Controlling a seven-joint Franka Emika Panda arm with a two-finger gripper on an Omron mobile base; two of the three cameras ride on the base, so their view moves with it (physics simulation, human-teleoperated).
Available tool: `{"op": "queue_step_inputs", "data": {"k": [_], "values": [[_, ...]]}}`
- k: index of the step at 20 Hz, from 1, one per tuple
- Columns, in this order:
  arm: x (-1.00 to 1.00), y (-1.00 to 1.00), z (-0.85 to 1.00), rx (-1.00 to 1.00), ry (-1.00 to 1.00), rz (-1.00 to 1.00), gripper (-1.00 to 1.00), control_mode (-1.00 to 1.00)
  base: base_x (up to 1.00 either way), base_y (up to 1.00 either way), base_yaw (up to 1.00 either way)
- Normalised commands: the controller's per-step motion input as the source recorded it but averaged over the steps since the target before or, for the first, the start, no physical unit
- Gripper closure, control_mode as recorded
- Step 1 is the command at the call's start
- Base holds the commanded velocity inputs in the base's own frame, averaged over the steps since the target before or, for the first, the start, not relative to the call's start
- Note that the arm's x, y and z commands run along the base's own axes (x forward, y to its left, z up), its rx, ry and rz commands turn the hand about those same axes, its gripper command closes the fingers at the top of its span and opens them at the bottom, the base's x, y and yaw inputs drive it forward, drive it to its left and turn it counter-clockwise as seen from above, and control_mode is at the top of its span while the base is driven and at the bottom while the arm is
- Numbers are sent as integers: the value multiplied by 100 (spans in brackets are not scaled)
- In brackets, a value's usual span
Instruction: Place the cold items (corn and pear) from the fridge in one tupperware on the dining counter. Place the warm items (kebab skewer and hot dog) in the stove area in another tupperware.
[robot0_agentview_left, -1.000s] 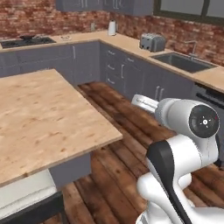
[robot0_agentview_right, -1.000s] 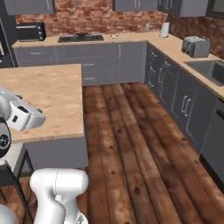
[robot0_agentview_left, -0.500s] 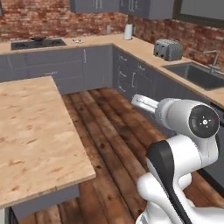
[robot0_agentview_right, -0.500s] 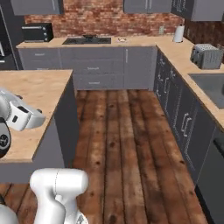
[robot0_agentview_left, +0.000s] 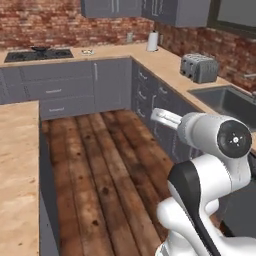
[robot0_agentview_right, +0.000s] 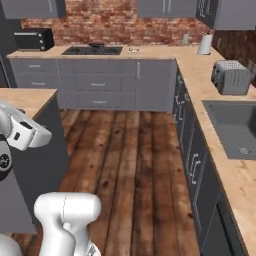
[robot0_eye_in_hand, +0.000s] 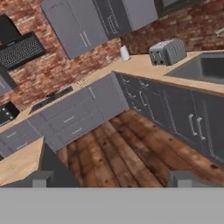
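My gripper is open wide, with nothing between its fingertips; it looks out over the wooden floor toward the stove wall. The white hand juts forward from the arm, also seen in the right base view as the hand. The dining counter runs along the left as light wood grain; its corner is bare. The stove sits on the back counter, with a small pale object beside it, too small to identify. Corn, pear, kebab skewer, hot dog and tupperware are out of view. I cannot tell whether the dark edge at far left is the fridge.
Grey cabinets line the back and right walls. On the right counter stand a toaster, a sink and a paper towel roll. A microwave sits at the back left. Wooden floor lies between island and cabinets.
The whole picture has shifted: the camera swung, so the dining counter slid left and the stove wall came to the middle. The gripper stays open.
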Motion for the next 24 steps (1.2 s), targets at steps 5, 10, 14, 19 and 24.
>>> {"op": "queue_step_inputs", "data": {"k": [5,10,14,19,24], "values": [[0,0,0,0,0,0,-100,100,100,-34,19],[0,0,0,0,0,0,-100,100,100,-24,21],[0,0,0,0,0,0,-100,100,100,-30,18],[0,0,0,0,0,0,-100,100,100,-25,5],[0,0,0,0,0,0,-100,100,100,-9,0]]}}
